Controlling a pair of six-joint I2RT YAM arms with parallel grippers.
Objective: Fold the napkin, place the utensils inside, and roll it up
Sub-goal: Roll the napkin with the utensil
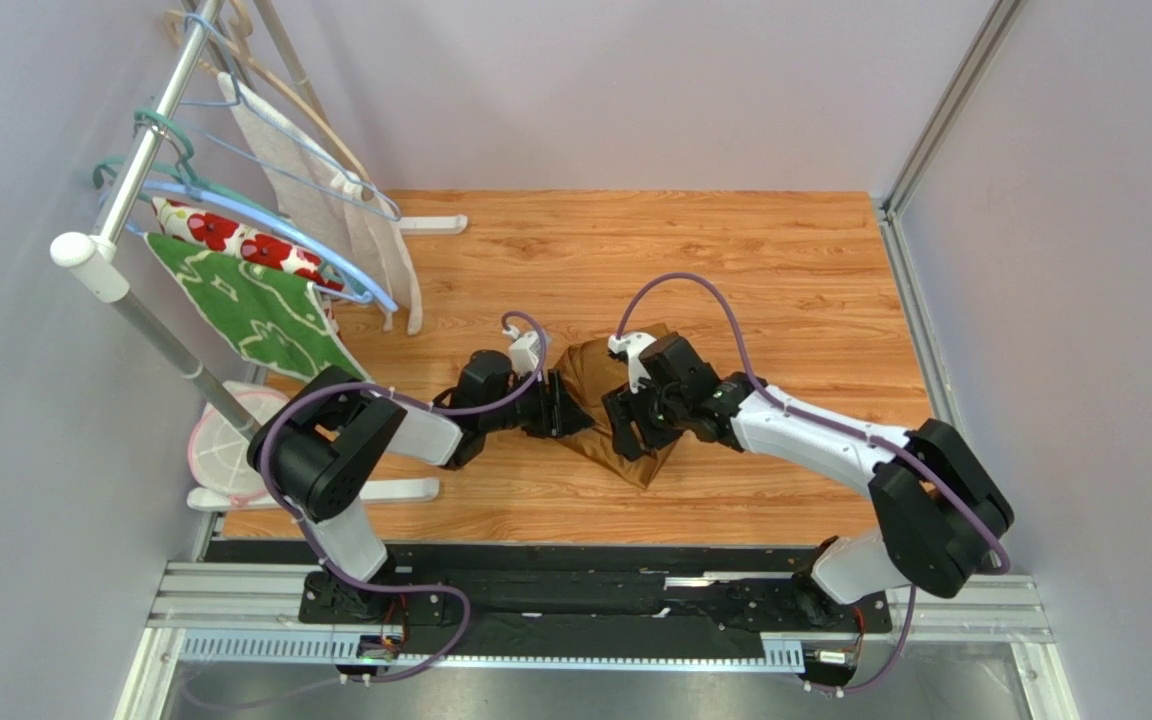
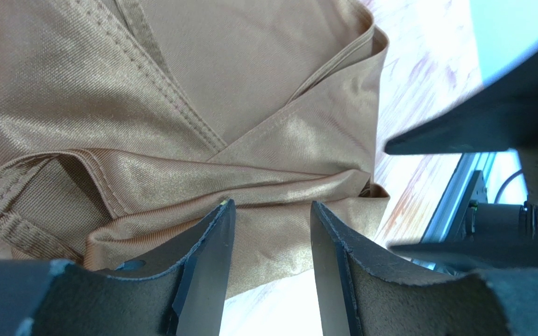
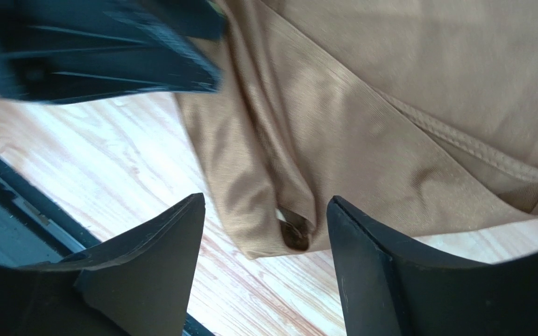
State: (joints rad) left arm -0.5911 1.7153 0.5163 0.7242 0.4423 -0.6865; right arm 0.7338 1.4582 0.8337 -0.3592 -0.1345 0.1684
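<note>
Now the napkin (image 1: 590, 375) lies bunched in the middle of the table (image 1: 778, 270), folded over itself in several layers, between the two pincers. The left pincer (image 2: 268, 210) hangs low over its left side, about half open. Its fingers (image 2: 209, 266) stand apart with a gap between them, and no cloth is pinched there. One folded edge of the napkin reaches up to the fingertips, and a stitched hem (image 2: 152, 84) runs slantwise across the cloth beyond them. The right pincer (image 3: 265, 199) is spread wide over the near right corner of the napkin and holds nothing. This corner is a rounded fold that ends between the two fingers, with wood showing on both sides of it. The two pincers are close to each other, with only the middle of the napkin between them. The napkin is well apart from the far edge and the right edge of the table. On the left a rack (image 1: 132, 255) with a green cloth (image 1: 244, 308) stands near the left arm, so that side is tighter. The near edge of the table, by the arm bases, is near the napkin's lowest corner.
</note>
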